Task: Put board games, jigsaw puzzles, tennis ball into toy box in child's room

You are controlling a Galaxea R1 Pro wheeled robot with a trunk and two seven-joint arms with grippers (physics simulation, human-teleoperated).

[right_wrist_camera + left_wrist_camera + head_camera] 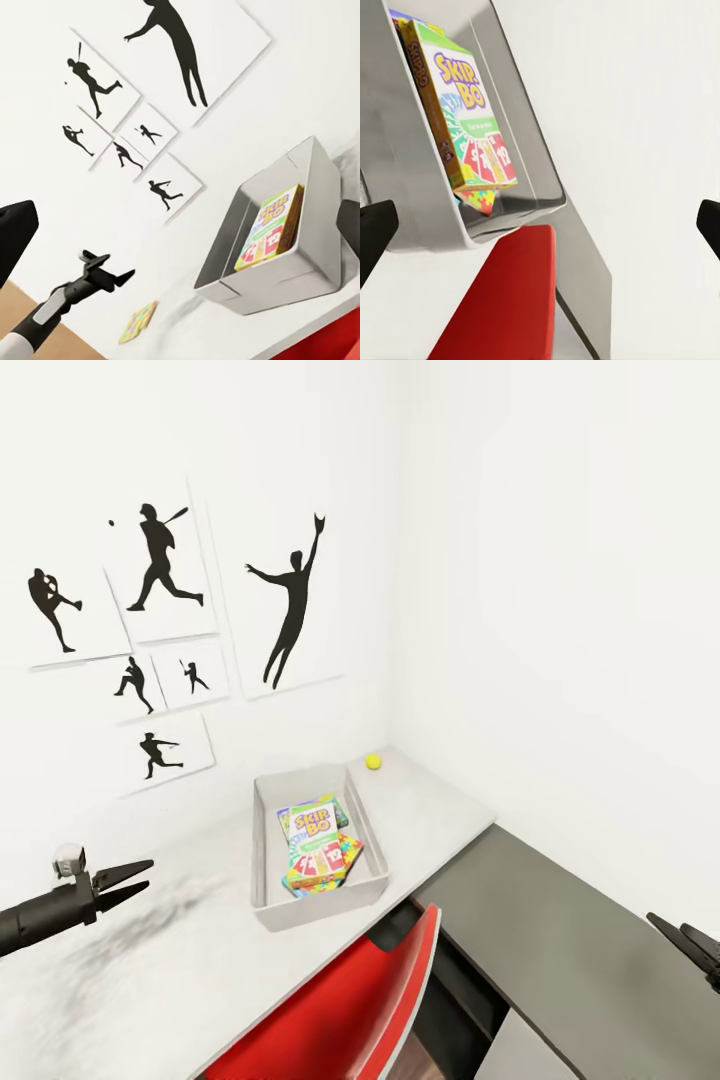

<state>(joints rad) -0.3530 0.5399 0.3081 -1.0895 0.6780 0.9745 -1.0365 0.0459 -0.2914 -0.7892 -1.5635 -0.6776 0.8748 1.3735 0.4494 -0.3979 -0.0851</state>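
Left claw: the left claw (128,882) hangs over the near left part of the desk (440,810), its two fingers parted a little and nothing between them.
Right claw: the right claw (690,945) shows at the head view's right edge, off the desk's right side, above a lower grey surface (590,960); how far its fingers stand apart I cannot tell, and nothing is seen in them.
Box: the toy box (268,850), an open grey tray, sits mid-desk with its long axis running from the near edge toward the wall; a board game (320,830) lies on top inside it, with a puzzle (350,852) peeping out beneath.
Ball: the tennis ball (373,761) rests on the desk near the back corner, just beyond the box's far right corner, apart from the box.
Loose puzzle: in the right wrist view a colourful flat square (137,322) lies on the desk close by the left claw, outside the box; it looks like a puzzle, though it is small and blurred.
Key relation: the ball lies beyond the box and to the right of the left claw, so that arm would have to cross over the box; the right claw has an open line along the desk's right side and seems better placed.
Chair: a red chair (340,1010) stands against the desk's near edge, below the box.
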